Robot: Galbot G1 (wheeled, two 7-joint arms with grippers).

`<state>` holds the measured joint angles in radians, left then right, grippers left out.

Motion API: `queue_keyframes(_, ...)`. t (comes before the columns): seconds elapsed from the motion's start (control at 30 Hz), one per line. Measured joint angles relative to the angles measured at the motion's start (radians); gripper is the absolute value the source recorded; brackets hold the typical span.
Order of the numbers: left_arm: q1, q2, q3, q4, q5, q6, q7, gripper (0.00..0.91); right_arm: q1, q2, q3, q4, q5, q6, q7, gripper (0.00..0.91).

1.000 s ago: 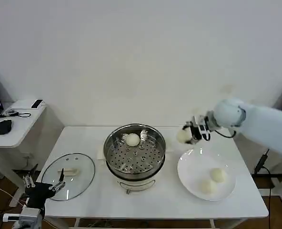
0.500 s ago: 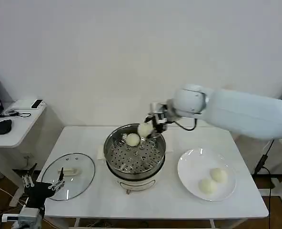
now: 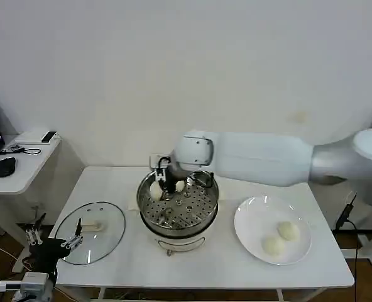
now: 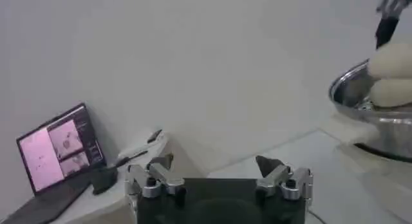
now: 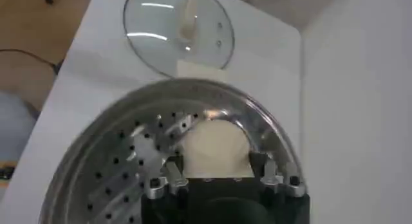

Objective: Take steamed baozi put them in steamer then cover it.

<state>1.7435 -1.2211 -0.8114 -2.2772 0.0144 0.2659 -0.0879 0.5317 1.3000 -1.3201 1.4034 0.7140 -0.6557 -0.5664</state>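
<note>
The right gripper (image 3: 163,183) holds a baozi (image 5: 216,145) at about rim height over the steamer (image 3: 206,207), at its far-left wall just beside the bun already there (image 3: 178,185). Open perforated tray lies nearer the robot; the left gripper (image 4: 219,178), fingers spread, idles by the glass lid (image 3: 104,236)

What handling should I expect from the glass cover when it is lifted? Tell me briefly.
The cover is clear glass with a metal rim, so probably rigid, breakable and fairly heavy for its size. It lies flat on the table, unlikely to roll. Its upright beige handle looks like the natural hold; the dome itself likely slips.
</note>
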Motion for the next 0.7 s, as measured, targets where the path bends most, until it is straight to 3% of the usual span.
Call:
queue_keyframes(0.47, -0.005, 0.000, 0.007, 0.006, -0.002, 0.000, -0.001, 0.907, -0.078, 0.073, 0.005, -0.107, -0.029, -0.021, 0.011, 0.695)
queue_keyframes(0.5, -0.005, 0.000, 0.007, 0.007, -0.002, -0.001, -0.001, 0.907, -0.081, 0.075, 0.005, -0.112, -0.032, -0.021, 0.011, 0.756)
queue_keyframes(0.53, -0.005, 0.000, 0.006, 0.007, -0.002, -0.001, -0.001, 0.907, -0.083, 0.077, 0.005, -0.117, -0.033, -0.022, 0.011, 0.897)
queue_keyframes(0.7, -0.005, 0.000, 0.005, 0.006, -0.002, -0.001, -0.001, 0.907, -0.087, 0.076, 0.006, -0.122, -0.035, -0.024, 0.008, 0.907)
